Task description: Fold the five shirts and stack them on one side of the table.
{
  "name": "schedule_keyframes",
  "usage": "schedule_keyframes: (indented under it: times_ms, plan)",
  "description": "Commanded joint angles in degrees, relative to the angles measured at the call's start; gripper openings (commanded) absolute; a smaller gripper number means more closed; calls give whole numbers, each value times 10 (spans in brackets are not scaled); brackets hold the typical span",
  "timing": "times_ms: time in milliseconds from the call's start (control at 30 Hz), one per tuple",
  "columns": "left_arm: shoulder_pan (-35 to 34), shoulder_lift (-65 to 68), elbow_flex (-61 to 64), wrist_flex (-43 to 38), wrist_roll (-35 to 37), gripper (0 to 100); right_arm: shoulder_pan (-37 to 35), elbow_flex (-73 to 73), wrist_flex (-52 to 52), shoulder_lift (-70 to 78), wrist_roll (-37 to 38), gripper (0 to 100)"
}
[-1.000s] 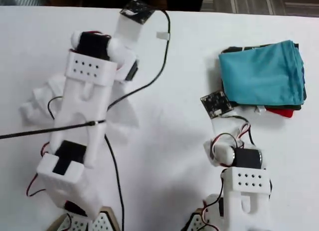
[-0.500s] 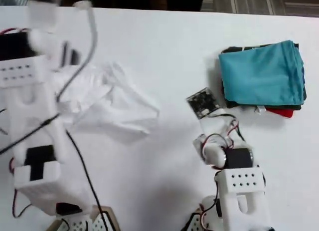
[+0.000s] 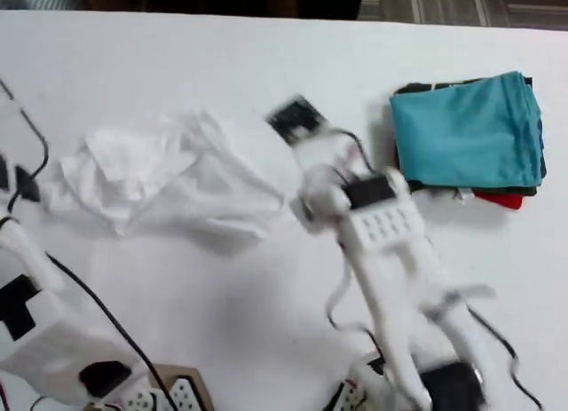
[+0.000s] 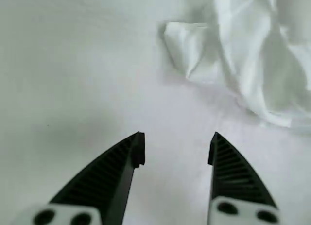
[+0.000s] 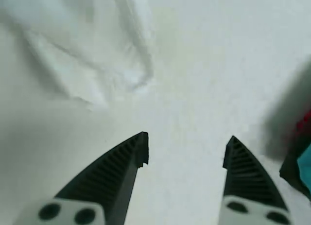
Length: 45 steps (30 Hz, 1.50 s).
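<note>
Fingers of my left hand (image 4: 176, 137) stand wide apart with nothing between them, above the bare white surface (image 4: 73, 64). The crumpled white shirt (image 4: 243, 55) lies near, ahead of them. My right hand (image 5: 187, 137) is spread wide too and empty, above the surface just beside a loose corner of the same shirt. From above, that shirt lies rumpled and unfolded toward the left middle. My right arm (image 3: 390, 242) stretches between it and the stack of folded shirts (image 3: 497, 193) at the right side. The stack has the teal shirt (image 3: 466, 131) on top and black and red edges beneath.
</note>
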Motion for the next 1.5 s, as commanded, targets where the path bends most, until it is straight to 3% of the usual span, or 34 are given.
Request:
schedule_keyframes:
  times_ms: [0,167,367,667,733,800,1200,1333,1467]
  plan:
    - [-33,-5,53,-47,-7,234,-43,-198,15,149,-20,251]
    - [-40,-10,136,-77,-2,234,-85,-418,16,361,-53,252]
    - [-42,-11,148,-73,-2,234,-103,-638,22,570,-53,252]
    - [-38,-11,149,-76,-1,234,-116,-835,109,755,-47,241]
    - [-38,-10,148,-76,11,234,-114,-867,142,778,-40,163]
    - [-37,-10,148,-76,17,234,-112,-898,165,796,-3,19]
    - [-18,-10,147,-76,18,234,-37,-1131,320,772,16,20]
    - [1,-6,124,-64,19,234,4,-1080,320,711,16,20]
    - [18,-5,69,-41,46,234,44,-885,320,579,17,20]
